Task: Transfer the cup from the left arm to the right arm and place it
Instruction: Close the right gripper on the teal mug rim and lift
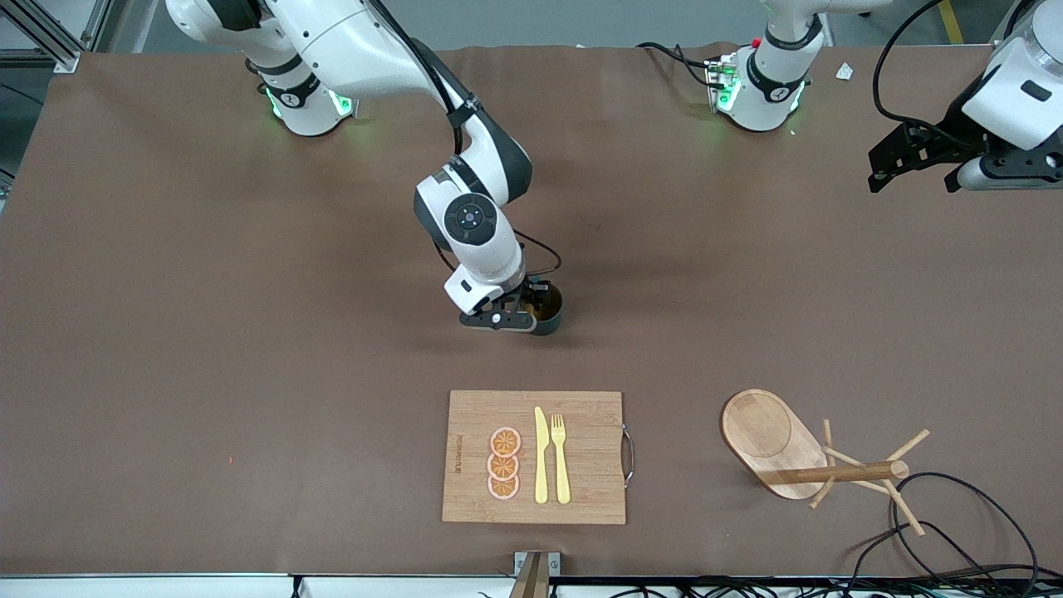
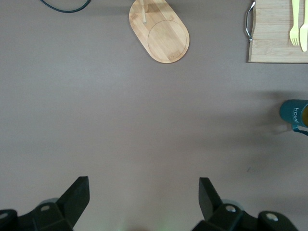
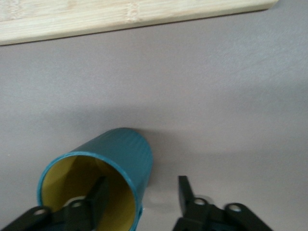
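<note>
Straddling the stiff, light, slick-glazed cup (image 3: 103,168) wall at its rim, right gripper (image 3: 139,195) narrows, unclamped; left gripper (image 2: 144,192) waits agape at three o'clock.

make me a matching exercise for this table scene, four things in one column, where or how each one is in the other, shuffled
Things:
1. dark teal cylindrical cup with yellow inside
2. yellow plastic knife and fork
3. left gripper
4. wooden mug tree with oval base

Places or states:
A. lying on the bamboo cutting board
B. standing upright, toward the left arm's end of the table
C. one finger of the right gripper inside its rim
D. open, over bare table

Pairs: 1-C, 2-A, 3-D, 4-B
</note>
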You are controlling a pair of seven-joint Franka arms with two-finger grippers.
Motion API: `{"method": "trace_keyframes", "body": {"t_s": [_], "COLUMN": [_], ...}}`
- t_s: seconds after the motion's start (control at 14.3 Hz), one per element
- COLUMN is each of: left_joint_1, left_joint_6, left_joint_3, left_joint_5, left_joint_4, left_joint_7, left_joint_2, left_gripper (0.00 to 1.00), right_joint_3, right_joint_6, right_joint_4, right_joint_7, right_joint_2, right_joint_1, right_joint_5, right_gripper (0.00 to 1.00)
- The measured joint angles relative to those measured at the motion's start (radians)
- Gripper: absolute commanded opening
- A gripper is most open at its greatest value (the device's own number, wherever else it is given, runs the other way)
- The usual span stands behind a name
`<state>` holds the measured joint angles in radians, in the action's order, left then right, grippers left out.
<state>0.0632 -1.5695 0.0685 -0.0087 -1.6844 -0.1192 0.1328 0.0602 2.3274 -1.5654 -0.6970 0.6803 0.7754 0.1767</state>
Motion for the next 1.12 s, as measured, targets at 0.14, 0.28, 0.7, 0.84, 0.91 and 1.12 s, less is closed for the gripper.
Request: {"method": "trace_keyframes", "body": {"t_s": [0.14, 0.28, 0.7, 0.84, 0.91, 1.12], "left_joint_1": [-0.005, -0.013, -0.017, -0.017, -0.017, -0.017], "left_joint_6": [0.000, 0.002, 0.014, 0.014, 0.014, 0.028], "left_joint_3": [-0.001, -0.001, -0.001, -0.001, -0.001, 0.000], "left_joint_5": [0.000, 0.000, 0.002, 0.003, 0.003, 0.003], "left_joint_4": [-0.003, -0.004, 0.006, 0.014, 0.016, 0.016], "left_joint_7": [0.001, 0.001, 0.020, 0.029, 0.033, 0.038], "left_joint_2": [0.000, 0.000, 0.000, 0.000, 0.000, 0.000], "left_gripper": [1.00, 1.00, 1.00, 1.00, 1.00, 1.00], "right_joint_3": [0.003, 0.007, 0.023, 0.026, 0.028, 0.031], "right_joint_6": [0.000, 0.000, -0.103, -0.189, -0.219, -0.256], "right_joint_4": [0.000, 0.000, 0.019, 0.026, 0.024, -0.038], "right_joint_7": [0.005, 0.017, 0.145, 0.281, 0.358, 0.602], "right_joint_2": [0.000, 0.000, -0.012, -0.049, -0.074, -0.166], "right_joint_1": [0.000, 0.000, -0.041, -0.094, -0.126, -0.220], "right_joint_5": [-0.007, -0.007, -0.009, -0.010, -0.011, -0.032], "right_gripper": [0.00, 0.00, 0.00, 0.00, 0.00, 0.00]}}
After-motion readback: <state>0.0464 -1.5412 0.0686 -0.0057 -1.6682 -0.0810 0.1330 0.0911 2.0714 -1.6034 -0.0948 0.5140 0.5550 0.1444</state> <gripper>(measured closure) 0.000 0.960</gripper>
